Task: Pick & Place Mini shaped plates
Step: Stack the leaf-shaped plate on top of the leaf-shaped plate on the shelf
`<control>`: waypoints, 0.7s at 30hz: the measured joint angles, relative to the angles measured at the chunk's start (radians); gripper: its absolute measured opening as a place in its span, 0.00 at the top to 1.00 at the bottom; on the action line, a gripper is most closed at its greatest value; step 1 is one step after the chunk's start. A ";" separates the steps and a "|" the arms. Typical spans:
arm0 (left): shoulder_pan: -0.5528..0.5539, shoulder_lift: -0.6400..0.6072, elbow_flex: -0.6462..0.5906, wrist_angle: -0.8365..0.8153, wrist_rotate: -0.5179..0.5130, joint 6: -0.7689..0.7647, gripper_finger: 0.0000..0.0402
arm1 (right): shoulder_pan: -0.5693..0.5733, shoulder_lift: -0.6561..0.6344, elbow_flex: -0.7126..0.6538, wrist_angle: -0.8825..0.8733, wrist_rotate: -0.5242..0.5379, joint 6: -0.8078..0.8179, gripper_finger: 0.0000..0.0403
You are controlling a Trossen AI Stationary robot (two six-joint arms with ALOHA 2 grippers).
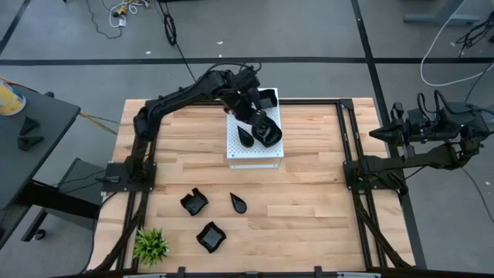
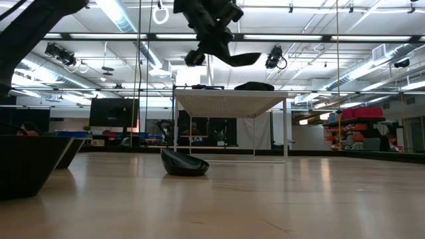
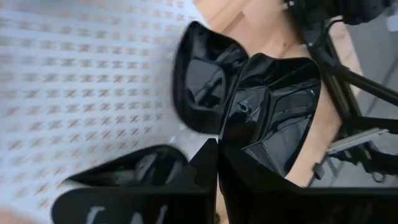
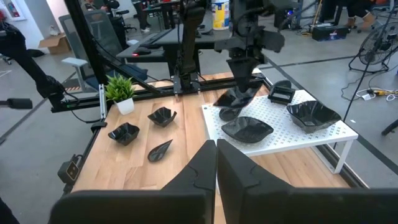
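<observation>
My left gripper (image 1: 265, 133) hangs over the white perforated board (image 1: 235, 150), shut on a glossy black polygonal mini plate (image 2: 240, 58) held above the board top. On the board rest a teardrop plate (image 1: 245, 137), a rounded plate (image 3: 202, 81) and several others (image 4: 247, 129). Three more black plates (image 1: 194, 202) (image 1: 238, 204) (image 1: 210, 236) lie on the wooden table near its front. My right gripper (image 4: 216, 168) is shut and empty at the table's right edge. My left gripper pinches the polygonal plate by its rim (image 3: 233, 146) between its two fingers, which come from above, pointing down. The plate juts out sideways below the fingers, roughly level, lifted clear of the board.
A small green plant (image 1: 152, 245) stands at the table's front left corner. The board stands on thin legs (image 2: 286, 129) above the table. Dark frame rails (image 1: 349, 154) run along the table's left and right sides. Bare wood lies between the board and the front plates.
</observation>
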 joint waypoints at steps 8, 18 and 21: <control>0.000 0.042 0.000 0.089 0.029 0.012 0.98 | 0.000 0.000 0.000 0.000 0.000 0.000 0.95; 0.006 0.088 -0.001 0.113 0.064 0.055 0.96 | 0.000 0.000 0.000 0.000 0.000 0.000 0.95; 0.005 0.097 0.002 0.147 0.072 0.087 0.97 | 0.000 0.000 0.000 0.000 0.000 0.000 0.95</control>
